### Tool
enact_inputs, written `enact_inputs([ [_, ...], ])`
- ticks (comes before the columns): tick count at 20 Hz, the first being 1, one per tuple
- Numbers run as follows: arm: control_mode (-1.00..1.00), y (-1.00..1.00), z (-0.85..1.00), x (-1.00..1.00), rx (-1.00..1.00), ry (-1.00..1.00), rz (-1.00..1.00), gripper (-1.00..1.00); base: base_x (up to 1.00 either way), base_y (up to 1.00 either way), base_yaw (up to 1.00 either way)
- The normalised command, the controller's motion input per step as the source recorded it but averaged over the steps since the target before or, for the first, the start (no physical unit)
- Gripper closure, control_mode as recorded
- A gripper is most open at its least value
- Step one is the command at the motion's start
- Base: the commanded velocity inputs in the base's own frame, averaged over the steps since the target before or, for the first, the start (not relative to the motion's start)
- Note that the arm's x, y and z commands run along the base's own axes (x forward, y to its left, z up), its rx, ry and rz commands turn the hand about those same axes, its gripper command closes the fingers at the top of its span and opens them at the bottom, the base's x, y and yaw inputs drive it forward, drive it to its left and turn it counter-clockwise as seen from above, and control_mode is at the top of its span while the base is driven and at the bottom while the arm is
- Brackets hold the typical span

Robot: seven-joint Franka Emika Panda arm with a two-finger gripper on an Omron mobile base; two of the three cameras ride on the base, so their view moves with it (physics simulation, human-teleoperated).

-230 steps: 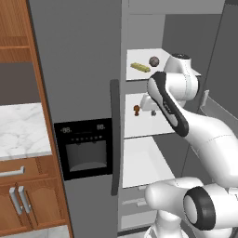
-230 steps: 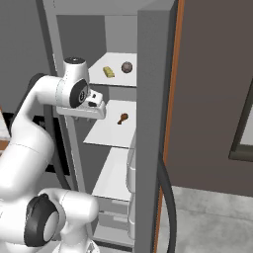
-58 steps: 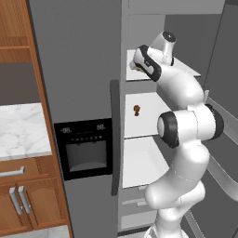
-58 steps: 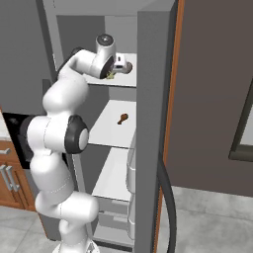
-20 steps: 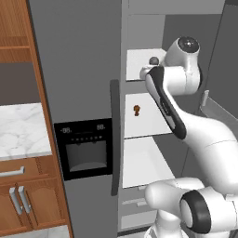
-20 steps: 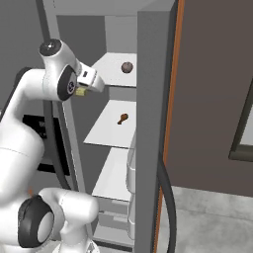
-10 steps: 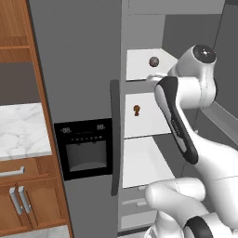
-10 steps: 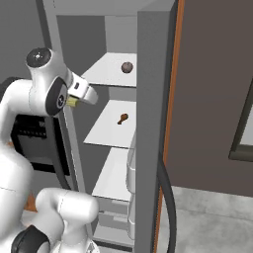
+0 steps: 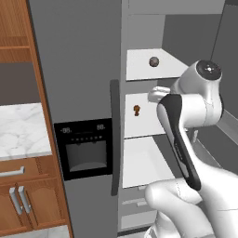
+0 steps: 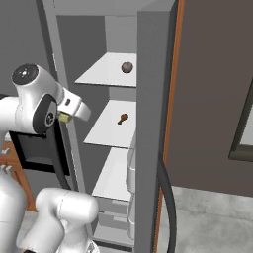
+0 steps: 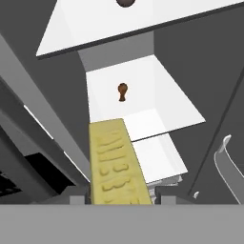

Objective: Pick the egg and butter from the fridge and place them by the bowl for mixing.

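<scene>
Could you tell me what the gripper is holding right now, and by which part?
The gripper holds the butter by one end; the rest sticks out forward.

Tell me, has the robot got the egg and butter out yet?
Halfway. The gripper holds the butter, already pulled out of the fridge. The egg waits on the top shelf. Left: putting the butter down, then fetching the egg.

You see the egg (image 9: 154, 61) lying on the fridge's top white shelf (image 9: 139, 69), the small brown stalked item (image 9: 136, 110) on the shelf below (image 9: 139, 128).
</scene>
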Motion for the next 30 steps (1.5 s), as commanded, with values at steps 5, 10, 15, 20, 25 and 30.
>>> enact_inputs([
  [5, -1.00, 0.02, -0.29, -0.31, 0.00, 0.06, -0.04, 1.00, 0.00, 0.00, 0.00],
  [10, -1.00, 0.04, -0.28, -0.15, 0.00, 0.04, 0.00, 1.00, 0.00, 0.00, 0.00],
  [15, -1.00, 0.00, -0.05, -0.03, 0.01, 0.00, 0.00, 1.00, 0.00, 0.00, 0.00],
  [20, -1.00, 0.00, 0.00, 0.00, 0.00, 0.00, 0.00, 1.00, 0.00, 0.00, 0.00],
  [25, -1.00, 0.00, 0.00, 0.00, 0.00, 0.00, 0.00, 1.00, 0.00, 0.00, 0.00],
  [30, -1.00, 0.00, 0.00, 0.00, 0.00, 0.00, 0.00, 1.00, 0.00, 0.00, 0.00],
])
